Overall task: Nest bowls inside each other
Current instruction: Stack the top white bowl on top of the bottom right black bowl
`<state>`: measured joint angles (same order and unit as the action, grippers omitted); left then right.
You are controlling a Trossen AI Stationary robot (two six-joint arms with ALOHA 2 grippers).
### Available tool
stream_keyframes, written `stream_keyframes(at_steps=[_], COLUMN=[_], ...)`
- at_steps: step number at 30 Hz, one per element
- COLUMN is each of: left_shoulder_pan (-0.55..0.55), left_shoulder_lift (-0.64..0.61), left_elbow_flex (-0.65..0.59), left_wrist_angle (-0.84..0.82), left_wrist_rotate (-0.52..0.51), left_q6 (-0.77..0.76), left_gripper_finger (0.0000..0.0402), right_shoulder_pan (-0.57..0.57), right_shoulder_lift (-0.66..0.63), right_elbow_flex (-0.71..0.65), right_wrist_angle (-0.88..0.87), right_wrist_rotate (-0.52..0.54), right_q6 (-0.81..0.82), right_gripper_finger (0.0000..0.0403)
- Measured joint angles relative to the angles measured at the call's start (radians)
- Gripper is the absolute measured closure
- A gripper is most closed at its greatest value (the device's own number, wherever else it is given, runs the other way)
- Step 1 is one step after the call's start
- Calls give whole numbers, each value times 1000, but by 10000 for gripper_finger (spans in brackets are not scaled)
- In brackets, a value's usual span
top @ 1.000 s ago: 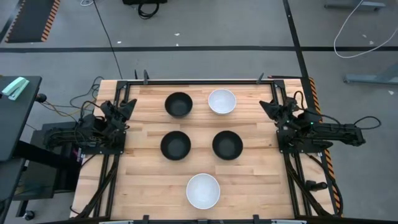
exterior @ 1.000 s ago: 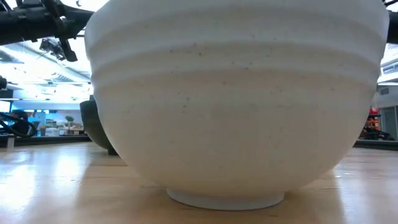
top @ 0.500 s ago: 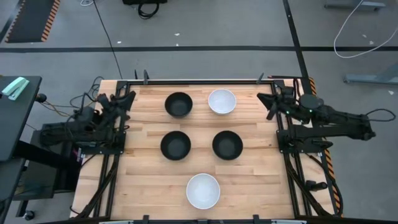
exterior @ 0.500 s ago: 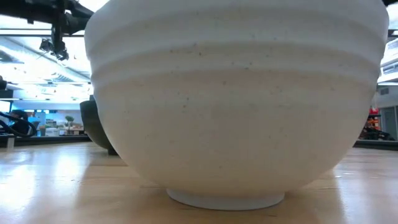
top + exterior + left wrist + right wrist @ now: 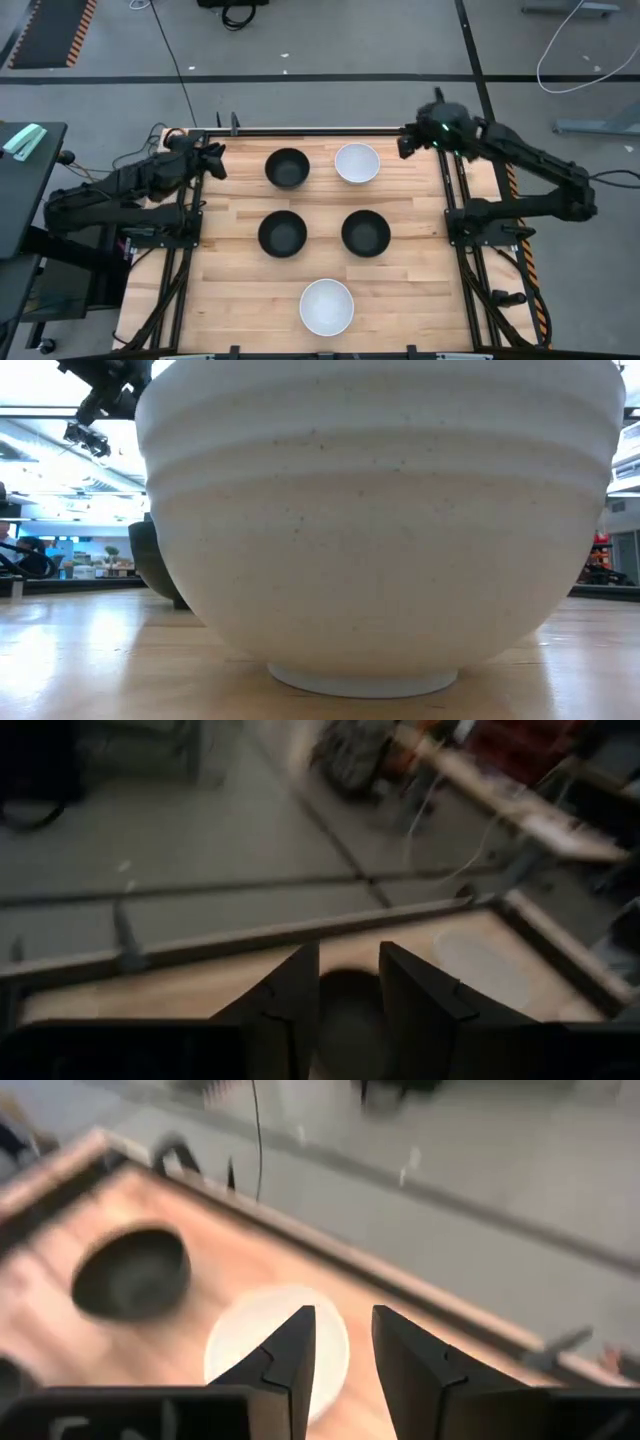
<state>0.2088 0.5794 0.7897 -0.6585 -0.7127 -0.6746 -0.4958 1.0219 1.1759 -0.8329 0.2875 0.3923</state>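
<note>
Five round bowls rest on their bases on the wooden table. Two black bowls (image 5: 282, 233) (image 5: 365, 233) stand mid-table, and a white bowl (image 5: 326, 306) sits near the near edge, filling the low view (image 5: 380, 520). At the far edge stand a black bowl (image 5: 287, 168) and a white bowl (image 5: 357, 163). My left gripper (image 5: 215, 160) hovers open to the left of the far black bowl (image 5: 350, 1005). My right gripper (image 5: 408, 143) hovers open to the right of the far white bowl (image 5: 275, 1350).
A metal frame rail (image 5: 320, 129) runs along the table's far edge, and arm mounts stand at the left (image 5: 165, 235) and right (image 5: 480, 225) sides. Bare wood (image 5: 240, 300) lies left and right of the near white bowl.
Both arms have swung toward the table's far edge. The left gripper has moved toward the far black bowl, the right toward the far white bowl. The bowls have stayed in place.
</note>
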Motion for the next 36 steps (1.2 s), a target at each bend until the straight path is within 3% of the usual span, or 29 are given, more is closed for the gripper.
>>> stream_keyframes(at_steps=[4, 7, 15, 22, 36], left_shoulder_pan=[128, 229, 474, 589, 642], left_shoulder_lift=[58, 93, 228, 383, 583], left_elbow_flex=[44, 46, 46, 46, 46], left_wrist_angle=[-48, -53, -92, -69, 20], left_wrist_rotate=[196, 326, 576, 625, 691], left_q6=[-16, 0, 63, 162, 224], left_gripper_finger=[297, 303, 316, 315, 303], right_shoulder_pan=[-106, -164, -231, -232, -203], right_shoulder_lift=[150, 247, 443, 576, 778], right_elbow_flex=[112, 176, 240, 240, 240], right_wrist_angle=[-99, -151, -290, -288, -241], right_wrist_rotate=[-222, -329, -349, -341, -341], right_q6=[-20, -53, -92, -100, -108], right_gripper_finger=[294, 294, 295, 295, 295])
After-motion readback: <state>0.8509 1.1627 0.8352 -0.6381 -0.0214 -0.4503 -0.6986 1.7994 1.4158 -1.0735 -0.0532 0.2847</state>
